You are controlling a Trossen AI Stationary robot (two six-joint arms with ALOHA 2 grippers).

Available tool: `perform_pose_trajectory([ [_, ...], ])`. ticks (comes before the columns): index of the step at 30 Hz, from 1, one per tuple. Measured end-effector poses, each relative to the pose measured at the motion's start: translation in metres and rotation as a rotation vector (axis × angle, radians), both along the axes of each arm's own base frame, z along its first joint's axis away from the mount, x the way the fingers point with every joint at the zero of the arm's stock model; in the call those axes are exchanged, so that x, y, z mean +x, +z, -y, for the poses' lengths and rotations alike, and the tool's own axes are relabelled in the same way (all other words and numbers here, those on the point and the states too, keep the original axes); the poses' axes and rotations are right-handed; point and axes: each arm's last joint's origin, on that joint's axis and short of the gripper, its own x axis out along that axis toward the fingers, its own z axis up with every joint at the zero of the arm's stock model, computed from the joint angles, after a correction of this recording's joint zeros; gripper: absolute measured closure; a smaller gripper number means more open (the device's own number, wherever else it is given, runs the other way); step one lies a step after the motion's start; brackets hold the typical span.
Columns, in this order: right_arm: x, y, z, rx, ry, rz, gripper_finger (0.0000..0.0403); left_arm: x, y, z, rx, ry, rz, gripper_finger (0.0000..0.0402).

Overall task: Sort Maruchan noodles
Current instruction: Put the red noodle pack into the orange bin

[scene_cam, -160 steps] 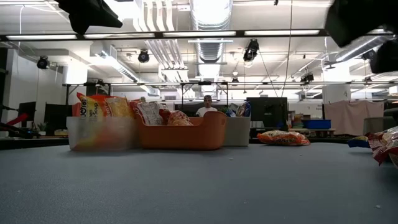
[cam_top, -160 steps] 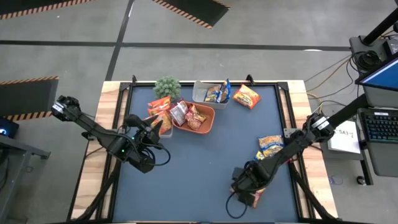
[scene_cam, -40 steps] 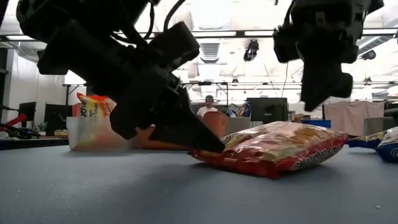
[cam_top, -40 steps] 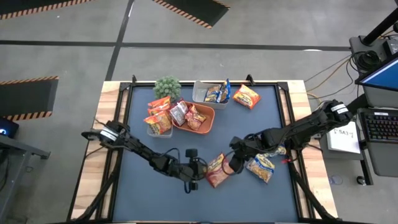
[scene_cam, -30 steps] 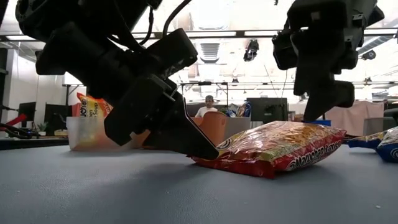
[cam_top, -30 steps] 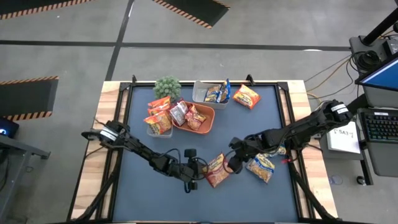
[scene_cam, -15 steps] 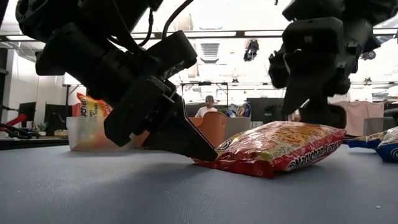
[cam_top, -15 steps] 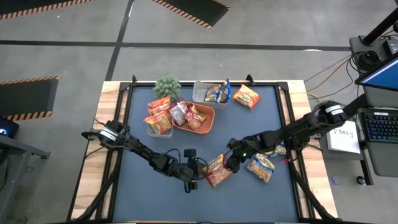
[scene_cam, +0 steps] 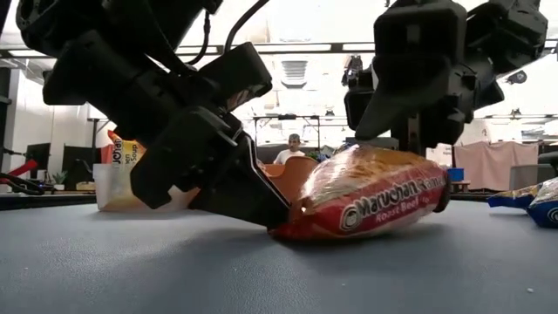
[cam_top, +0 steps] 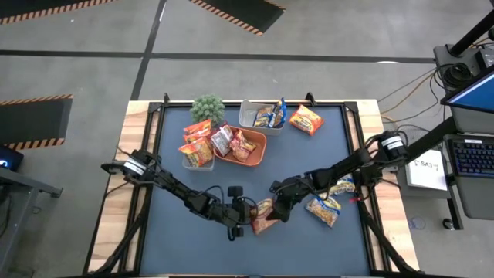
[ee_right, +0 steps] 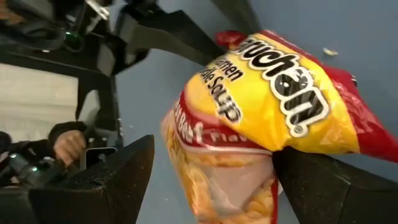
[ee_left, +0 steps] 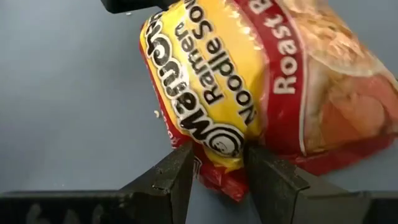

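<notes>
A red-and-yellow Maruchan noodles packet sits near the table's front middle, tipped up on its long edge. My left gripper reaches in from the left and is shut on the packet's left end. My right gripper comes from the right. It is open, with a finger on either side of the packet's right end. My left gripper pinches the packet's sealed end between its two fingers, slanting down from the table's left. That end stays low at the table, and the packet rises tilted away from it. My right gripper straddles the packet's other end, slanting down from the table's right. One finger lies against the packet's red edge. Whether the other finger touches, I cannot tell.
Two blue-and-yellow packets lie just right of my right gripper. At the back stand an orange tray with packets, clear tubs, a loose packet and a small plant.
My right gripper has come down and toward the table's left, tipping closer to level, until its open fingers straddle the packet. The packet has tipped from lying flat onto its edge; its right end has risen and its left end is now in my left gripper.
</notes>
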Motion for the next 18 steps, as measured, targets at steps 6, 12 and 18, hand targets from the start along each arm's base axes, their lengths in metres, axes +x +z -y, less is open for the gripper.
perform_pose_trajectory([
  [6, 0.0011, 0.0032, 0.0010, -0.001, -0.006, 0.014, 0.0145, 0.0000, -0.0001, -0.0001, 0.002, 0.001, -0.001, 0.0274],
  [12, 0.0016, 0.0038, 0.0027, 0.001, -0.021, 0.014, 0.0194, -0.0001, -0.0001, -0.0002, 0.004, 0.003, 0.000, 0.0274],
  [18, 0.0010, 0.0023, 0.0036, -0.010, -0.050, -0.004, 0.0230, 0.0001, -0.0001, -0.0007, 0.005, 0.007, 0.001, 0.0274],
])
